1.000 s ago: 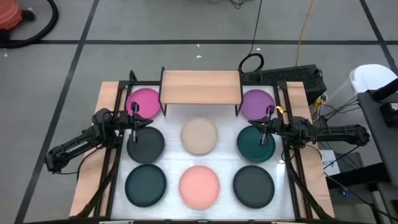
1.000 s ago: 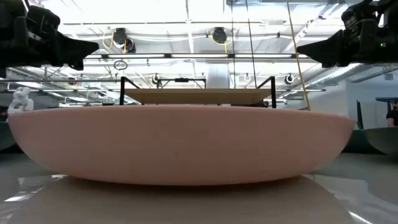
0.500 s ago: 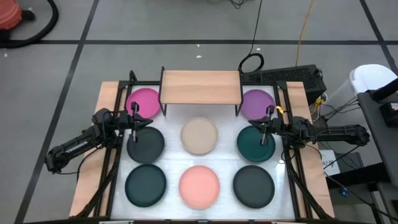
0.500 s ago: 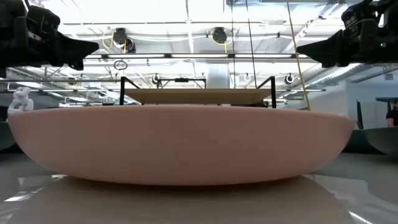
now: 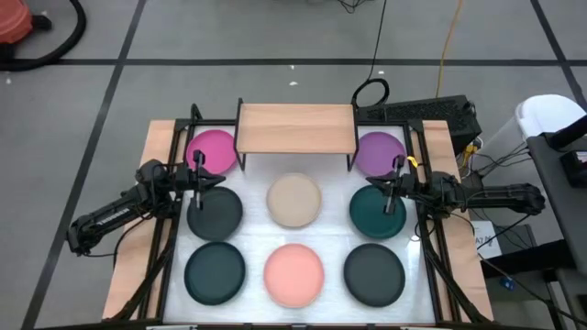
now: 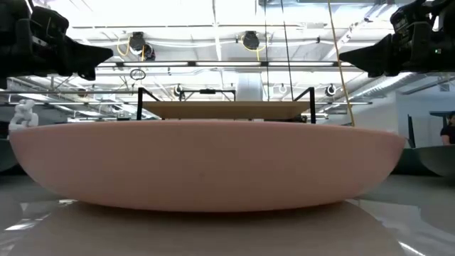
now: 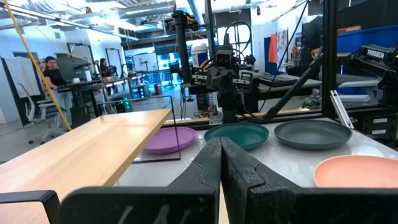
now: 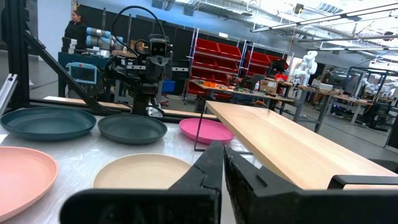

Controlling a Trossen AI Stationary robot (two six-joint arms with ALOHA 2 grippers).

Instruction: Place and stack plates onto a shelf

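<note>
- The shelf sits at the back middle of the surface, with one plate tucked at its left end and another plate at its right end.
- In front of the shelf is a middle row of three plates, then a front row of three more near the front edge.
- The left gripper hangs over the back edge of the middle row's left plate; the right gripper hangs over the right one, jaws closed on both.
</note>
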